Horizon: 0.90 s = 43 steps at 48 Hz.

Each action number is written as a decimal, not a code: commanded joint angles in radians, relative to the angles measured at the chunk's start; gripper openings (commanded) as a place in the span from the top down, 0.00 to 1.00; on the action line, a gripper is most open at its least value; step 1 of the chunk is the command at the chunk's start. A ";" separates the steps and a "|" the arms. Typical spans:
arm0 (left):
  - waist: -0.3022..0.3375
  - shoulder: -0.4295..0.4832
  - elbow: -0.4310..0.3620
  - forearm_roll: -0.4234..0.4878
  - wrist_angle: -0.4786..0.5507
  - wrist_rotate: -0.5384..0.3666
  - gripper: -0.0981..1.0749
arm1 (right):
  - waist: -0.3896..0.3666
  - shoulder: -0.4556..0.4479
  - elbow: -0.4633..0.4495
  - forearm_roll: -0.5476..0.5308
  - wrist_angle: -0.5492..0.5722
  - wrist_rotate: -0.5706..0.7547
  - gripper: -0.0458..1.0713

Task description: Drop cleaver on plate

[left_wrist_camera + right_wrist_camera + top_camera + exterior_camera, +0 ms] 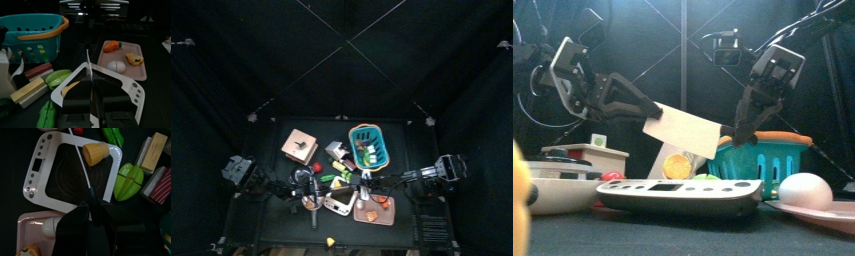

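Holding the pale flat-bladed cleaver (684, 130) aloft, the left gripper (89, 75) clamps it; whether the right gripper (93, 208) also grips, I cannot tell. Dropping it onto the salmon-pink squarish plate (133, 71) at the front-right corner is not yet done.

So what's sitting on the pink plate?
The pink plate holds a white egg, an orange piece and a yellow-orange bit. The right gripper covers its near corner.

Black jointed arms (607, 90), looping cables
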State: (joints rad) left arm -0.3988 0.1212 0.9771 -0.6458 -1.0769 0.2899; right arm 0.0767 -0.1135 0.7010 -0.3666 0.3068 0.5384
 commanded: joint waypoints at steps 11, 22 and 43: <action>-0.002 -0.054 -0.009 0.028 -0.035 0.000 0.58 | 0.002 -0.089 -0.052 -0.017 0.011 0.002 0.46; 0.021 -0.077 -0.009 0.031 -0.041 0.000 0.46 | 0.003 -0.149 -0.029 -0.015 0.018 0.009 0.46; 0.081 -0.121 0.035 0.031 -0.169 -0.002 0.15 | 0.026 -0.227 0.058 0.071 0.048 0.014 0.46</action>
State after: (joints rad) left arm -0.3237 0.0307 1.0109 -0.6182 -1.2026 0.2869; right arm 0.0920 -0.2976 0.7624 -0.3252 0.3421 0.5538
